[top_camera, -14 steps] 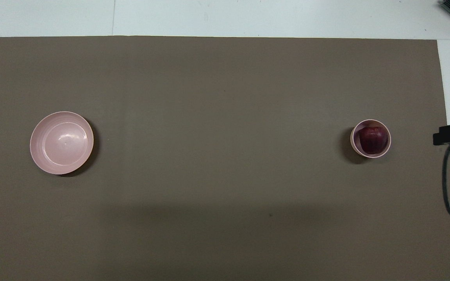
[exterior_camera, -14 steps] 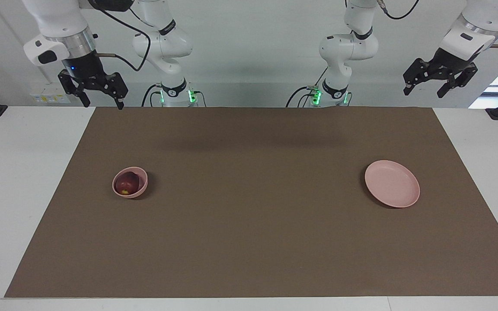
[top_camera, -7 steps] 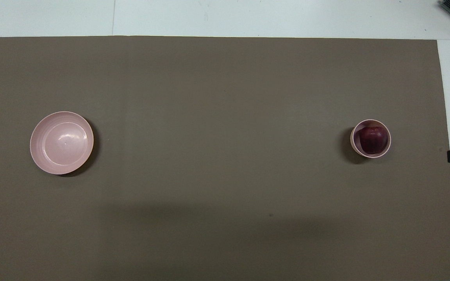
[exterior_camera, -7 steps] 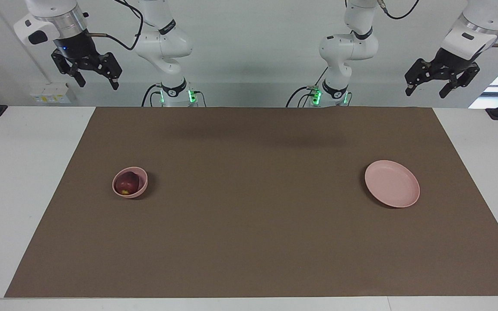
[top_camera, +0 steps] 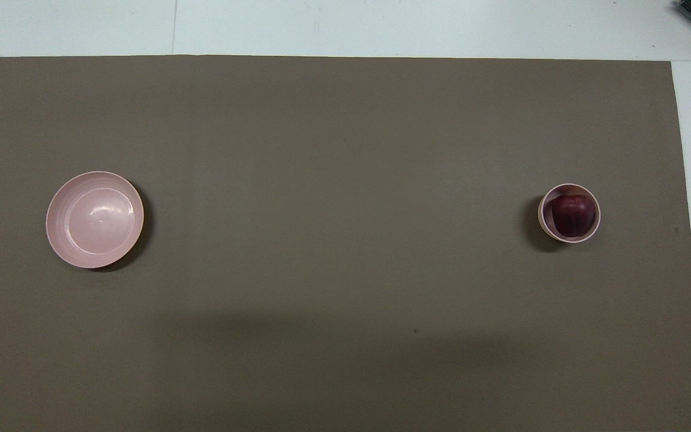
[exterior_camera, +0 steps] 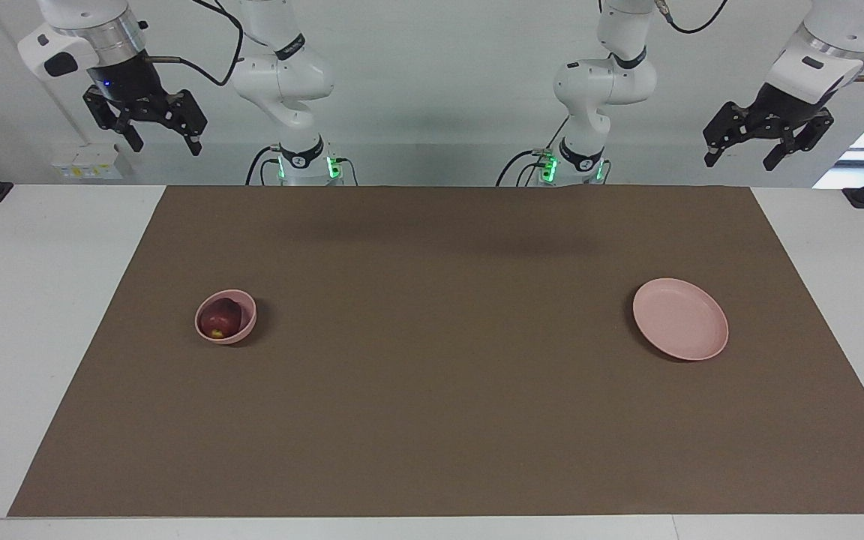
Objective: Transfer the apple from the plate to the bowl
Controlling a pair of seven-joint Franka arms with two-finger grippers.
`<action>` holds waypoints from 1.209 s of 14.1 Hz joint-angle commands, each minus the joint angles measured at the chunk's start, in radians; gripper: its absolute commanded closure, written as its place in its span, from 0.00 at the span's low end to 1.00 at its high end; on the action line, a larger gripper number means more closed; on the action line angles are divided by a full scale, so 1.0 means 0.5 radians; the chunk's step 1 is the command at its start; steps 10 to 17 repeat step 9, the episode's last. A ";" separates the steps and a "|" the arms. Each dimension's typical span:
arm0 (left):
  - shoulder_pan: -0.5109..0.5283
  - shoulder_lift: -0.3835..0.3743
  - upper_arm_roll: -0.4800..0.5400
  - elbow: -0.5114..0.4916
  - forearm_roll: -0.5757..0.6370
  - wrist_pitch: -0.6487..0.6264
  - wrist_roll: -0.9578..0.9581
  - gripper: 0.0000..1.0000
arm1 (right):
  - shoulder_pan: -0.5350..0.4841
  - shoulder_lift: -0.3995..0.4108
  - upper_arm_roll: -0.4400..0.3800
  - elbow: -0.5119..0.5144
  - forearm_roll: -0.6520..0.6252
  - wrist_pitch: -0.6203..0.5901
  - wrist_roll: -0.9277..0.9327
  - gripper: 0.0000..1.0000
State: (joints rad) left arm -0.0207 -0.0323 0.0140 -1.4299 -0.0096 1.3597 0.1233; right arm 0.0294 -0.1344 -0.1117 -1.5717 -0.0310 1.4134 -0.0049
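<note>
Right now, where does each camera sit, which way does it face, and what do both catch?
Facing view: high across the table, looking at the robots; both arms show, right tool and left tool raised and open.
Overhead view: above the robots' end, looking steeply down; only slivers of the robots show at the side edges.
Shared: brown mat, plate, bowl holding the apple, mirrored.

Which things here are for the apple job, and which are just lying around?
For the job:
- apple, sitting in the bowl
- plate, with nothing on it

Just there:
- brown mat
- white table
</note>
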 commanded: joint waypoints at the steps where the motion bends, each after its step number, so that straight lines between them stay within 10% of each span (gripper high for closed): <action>1: -0.002 -0.064 -0.007 -0.088 0.047 0.045 0.008 0.00 | -0.028 -0.044 0.015 -0.056 -0.002 0.033 -0.076 0.00; 17: 0.001 -0.064 -0.007 -0.088 0.047 0.048 0.005 0.00 | -0.022 -0.056 0.018 -0.072 0.001 0.039 -0.091 0.00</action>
